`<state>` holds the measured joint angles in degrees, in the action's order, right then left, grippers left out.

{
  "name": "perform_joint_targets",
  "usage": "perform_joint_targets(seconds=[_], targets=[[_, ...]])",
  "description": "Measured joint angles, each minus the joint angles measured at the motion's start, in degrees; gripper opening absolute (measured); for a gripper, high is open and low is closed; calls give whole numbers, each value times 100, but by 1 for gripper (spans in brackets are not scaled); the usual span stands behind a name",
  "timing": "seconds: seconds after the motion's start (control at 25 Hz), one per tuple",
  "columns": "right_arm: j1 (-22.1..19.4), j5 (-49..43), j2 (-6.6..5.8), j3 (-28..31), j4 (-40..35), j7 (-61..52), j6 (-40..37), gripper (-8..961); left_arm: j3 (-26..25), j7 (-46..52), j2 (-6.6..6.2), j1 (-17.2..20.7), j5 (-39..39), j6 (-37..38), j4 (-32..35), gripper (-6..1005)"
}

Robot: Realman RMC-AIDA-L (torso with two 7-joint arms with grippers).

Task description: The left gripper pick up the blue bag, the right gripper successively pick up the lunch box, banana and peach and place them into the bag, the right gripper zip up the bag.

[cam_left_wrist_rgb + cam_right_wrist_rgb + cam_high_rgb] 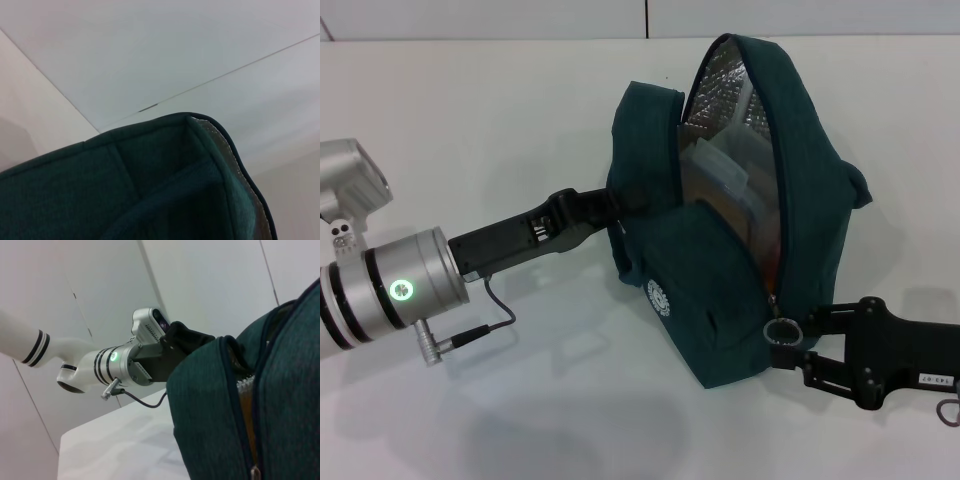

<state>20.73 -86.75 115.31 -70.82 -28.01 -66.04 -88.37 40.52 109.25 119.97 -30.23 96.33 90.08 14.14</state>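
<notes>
1. The blue bag [720,300] is sitting in the middle of the white desk [470,100], its mouth standing wide open and its silver foil lining [720,90] showing inside.
2. The left gripper [610,212] is reaching in from the robot's left at the bag's upper side; its fingers are closing on the teal fabric near a loop handle [645,100], gripping the bag's edge.
3. In the right wrist view, the same left gripper [192,340] is showing as a black claw tucked against the bag [215,405], with its silver wrist [112,367] glowing green.
4. The right gripper [782,338] is lying low at the near right corner of the bag, and its fingers are part open around the silver ring zip pull [781,328] at the bottom end of the zip.
5. The lunch box [720,180] is lying inside the bag, its clear wall showing against the lining.
6. An orange-yellow strip, probably the banana [750,215], is showing beside the box inside the bag; it also shows through the zip gap in the right wrist view [248,415].
7. The left wrist view is showing only the bag's teal rim [150,125] and a sliver of lining.
</notes>
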Motion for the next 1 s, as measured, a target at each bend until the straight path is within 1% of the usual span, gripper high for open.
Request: perform_joint_targets(seconds=[0.76, 0.96, 1.0], targets=[[-50, -8, -15, 226, -12, 202, -74, 307, -8, 0, 0, -21, 0, 0, 1, 44], [-32, -29, -13, 211, -11, 204, -71, 112, -2, 0, 0, -26, 0, 0, -2, 45], [-29, -33, -12, 211, -11, 205, -71, 96, -1, 0, 0, -26, 0, 0, -2, 45]])
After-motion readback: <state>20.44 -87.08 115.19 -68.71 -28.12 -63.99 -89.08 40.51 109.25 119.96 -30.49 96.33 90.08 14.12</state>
